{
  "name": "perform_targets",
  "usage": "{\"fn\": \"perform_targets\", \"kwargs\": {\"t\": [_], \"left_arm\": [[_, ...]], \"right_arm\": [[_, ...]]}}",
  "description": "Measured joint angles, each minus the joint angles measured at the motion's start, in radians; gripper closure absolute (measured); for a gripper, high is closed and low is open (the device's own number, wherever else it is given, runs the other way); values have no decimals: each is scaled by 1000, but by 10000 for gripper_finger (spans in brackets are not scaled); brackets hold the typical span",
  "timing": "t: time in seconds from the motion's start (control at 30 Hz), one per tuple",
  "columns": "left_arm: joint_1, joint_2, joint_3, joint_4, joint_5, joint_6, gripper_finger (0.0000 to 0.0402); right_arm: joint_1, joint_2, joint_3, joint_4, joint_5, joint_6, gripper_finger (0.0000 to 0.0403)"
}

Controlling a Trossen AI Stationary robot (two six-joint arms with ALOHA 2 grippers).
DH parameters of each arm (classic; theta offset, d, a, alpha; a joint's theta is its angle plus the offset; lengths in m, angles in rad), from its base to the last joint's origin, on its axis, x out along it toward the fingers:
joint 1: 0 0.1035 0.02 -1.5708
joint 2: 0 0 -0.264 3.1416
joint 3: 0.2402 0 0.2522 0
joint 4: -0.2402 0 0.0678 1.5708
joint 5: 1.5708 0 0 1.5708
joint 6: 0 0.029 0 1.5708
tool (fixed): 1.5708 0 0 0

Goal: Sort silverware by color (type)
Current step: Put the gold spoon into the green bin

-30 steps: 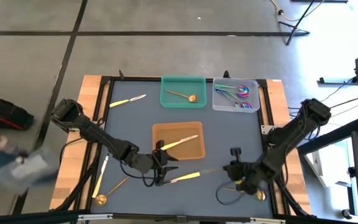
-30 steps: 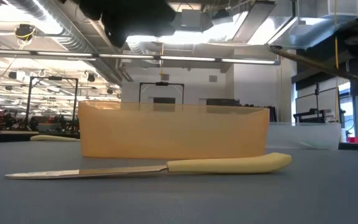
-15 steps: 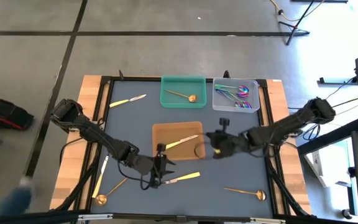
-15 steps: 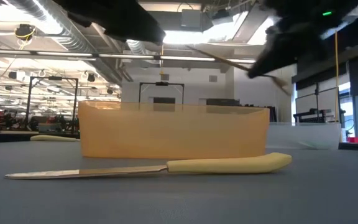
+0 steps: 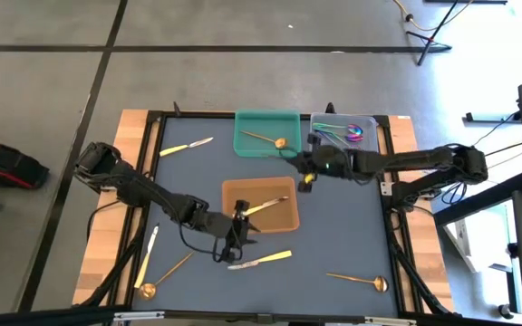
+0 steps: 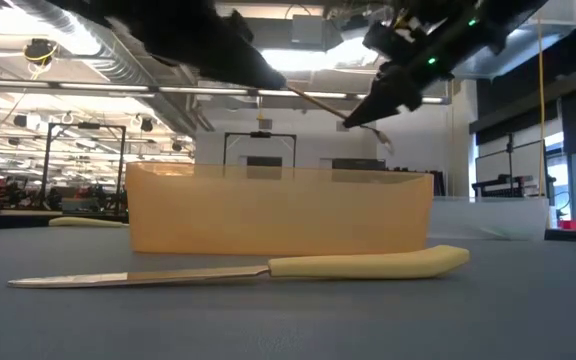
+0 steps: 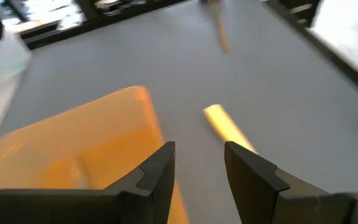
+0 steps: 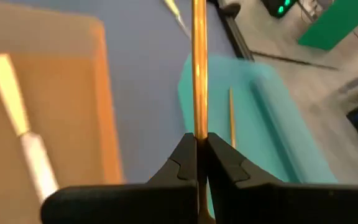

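My right gripper (image 5: 303,168) hovers by the green tray's (image 5: 243,149) near right corner, shut on a gold-copper utensil (image 8: 198,56) whose long shaft points over that tray. A gold spoon (image 5: 265,139) lies in the green tray. My left gripper (image 5: 240,237) is open above the table, between the orange tray (image 5: 229,217) and a cream-handled knife (image 5: 261,261) lying flat. The knife's handle (image 7: 225,127) shows ahead of the open fingers. Another cream knife (image 5: 265,206) lies in the orange tray. Iridescent pieces (image 5: 347,134) fill the clear tray. My right gripper pinches the gold-copper utensil by its thin shaft (image 8: 199,127) between the two fingers, with the long free part running straight ahead of them. The utensil is lifted clear of the table, slanting slightly upward in the low view (image 6: 313,100). Which end is held is hidden by the fingers.
On the table lie a gold spoon (image 5: 356,278) near the right corner, a gold spoon (image 5: 163,276) and a cream piece (image 5: 148,254) near the left edge, and a cream knife (image 5: 187,145) at the far left. Bare mat lies right of the orange tray.
My right gripper has carried the gold-copper utensil up from the near right of the table, past the orange tray's right side, toward the far edge to the green tray's corner. My left gripper has drawn slightly toward the orange tray. The cream knife stays on the table.
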Motion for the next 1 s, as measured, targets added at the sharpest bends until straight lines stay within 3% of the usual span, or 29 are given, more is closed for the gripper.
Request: {"fn": "perform_targets", "kwargs": {"t": [0.33,0.63,0.77,1.0], "left_arm": [[145,-1,-42,9,63,73,267],[265,-1,-62,45,79,82,267],[290,-1,-62,45,79,85,267],[321,-1,-62,45,50,87,267]], "right_arm": [[-269,140,1,249,-267,-104,397],[-422,300,1,473,-431,-109,397],[-452,355,1,516,-450,-109,397],[-449,412,1,563,-351,-100,397]]}}
